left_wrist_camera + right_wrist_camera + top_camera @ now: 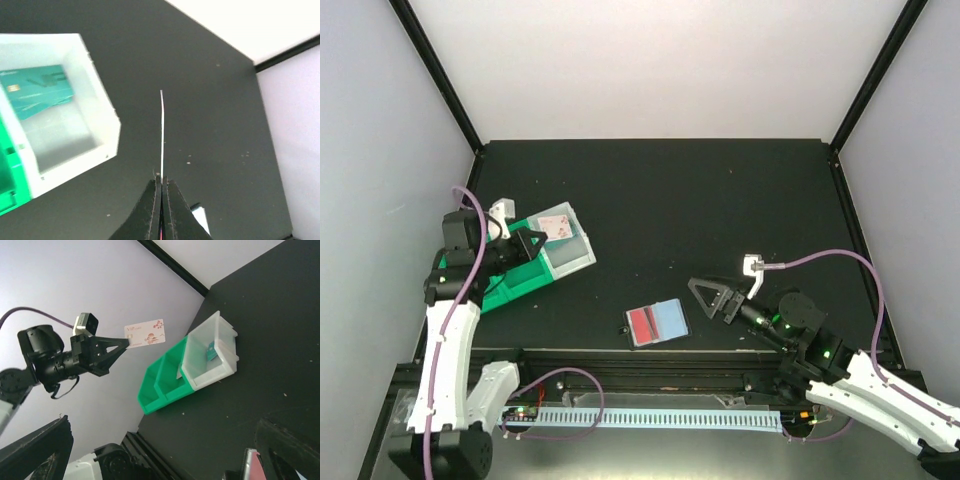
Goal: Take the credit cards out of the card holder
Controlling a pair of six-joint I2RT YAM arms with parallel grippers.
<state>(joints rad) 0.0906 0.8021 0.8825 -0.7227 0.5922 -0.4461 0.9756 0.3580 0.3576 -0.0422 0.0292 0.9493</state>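
Observation:
The card holder (657, 322) lies open near the table's front edge, with a red card in its left half and a pale blue panel on its right. My left gripper (542, 238) is shut on a white-pink credit card (557, 225) and holds it in the air over the clear bin (570, 255). That card shows edge-on in the left wrist view (161, 135) and face-on in the right wrist view (145, 333). A teal card (37, 90) lies in the clear bin. My right gripper (700, 298) is open and empty, just right of the card holder.
The green-and-clear compartment tray (510, 280) stands at the left by the left arm; it also shows in the right wrist view (165, 385). A corner of the card holder (251, 466) shows at the bottom of the right wrist view. White walls enclose the table.

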